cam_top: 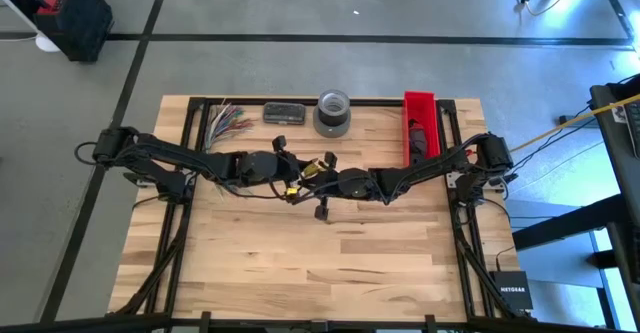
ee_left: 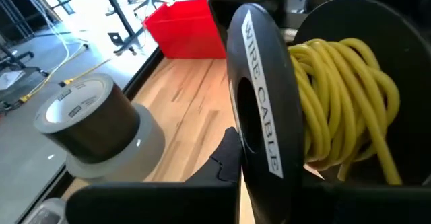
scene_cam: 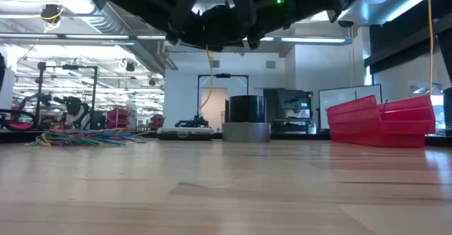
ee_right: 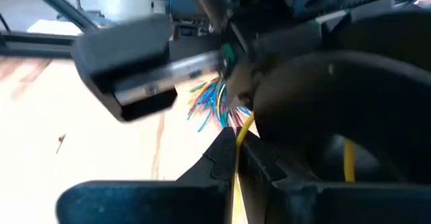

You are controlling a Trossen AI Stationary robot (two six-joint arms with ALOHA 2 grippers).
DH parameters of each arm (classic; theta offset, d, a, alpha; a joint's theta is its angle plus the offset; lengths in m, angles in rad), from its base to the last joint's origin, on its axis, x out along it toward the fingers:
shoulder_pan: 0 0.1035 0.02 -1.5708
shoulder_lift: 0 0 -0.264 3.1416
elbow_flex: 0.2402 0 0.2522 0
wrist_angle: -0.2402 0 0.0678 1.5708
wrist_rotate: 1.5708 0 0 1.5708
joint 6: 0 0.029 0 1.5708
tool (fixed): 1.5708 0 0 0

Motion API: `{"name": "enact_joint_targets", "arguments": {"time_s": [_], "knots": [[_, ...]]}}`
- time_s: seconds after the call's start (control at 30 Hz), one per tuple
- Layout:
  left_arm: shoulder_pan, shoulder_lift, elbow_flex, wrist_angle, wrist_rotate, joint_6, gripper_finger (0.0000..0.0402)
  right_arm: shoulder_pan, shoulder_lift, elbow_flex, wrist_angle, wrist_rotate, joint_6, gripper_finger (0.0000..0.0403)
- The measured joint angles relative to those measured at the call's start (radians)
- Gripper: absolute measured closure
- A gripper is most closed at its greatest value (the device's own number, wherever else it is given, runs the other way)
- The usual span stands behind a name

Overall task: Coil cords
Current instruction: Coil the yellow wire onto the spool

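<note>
Both arms meet above table centre. Left gripper [cam_top: 291, 176] fingers closed on a black spool [ee_left: 259, 126] wound with yellow wire [ee_left: 343, 109]. Right gripper [cam_top: 318, 173] fingers pinched narrow on a strand of that yellow wire. Multicoloured cords [cam_top: 228, 120] lie at the far left edge, well apart from both grippers. Grey tape roll [cam_top: 333, 112] and red bin [cam_top: 420, 123] sit along the far side.

The wooden table [cam_top: 330, 263] carries loose cords [cam_top: 228, 119], a tape roll [cam_top: 333, 112] and a red bin [cam_top: 419, 125].
</note>
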Motion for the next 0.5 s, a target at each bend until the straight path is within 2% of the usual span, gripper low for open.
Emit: {"name": "enact_joint_targets", "arguments": {"time_s": [0.3,0.5], "knots": [[-0.013,-0.059,0.004,-0.051,0.03,-0.004,0.0401,0.0,-0.031,-0.002,-0.084,0.047,-0.054,0.0388],[-0.029,-0.063,0.005,-0.065,0.03,0.058,0.0401,0.0,-0.043,-0.003,-0.141,0.053,-0.061,0.0388]]}}
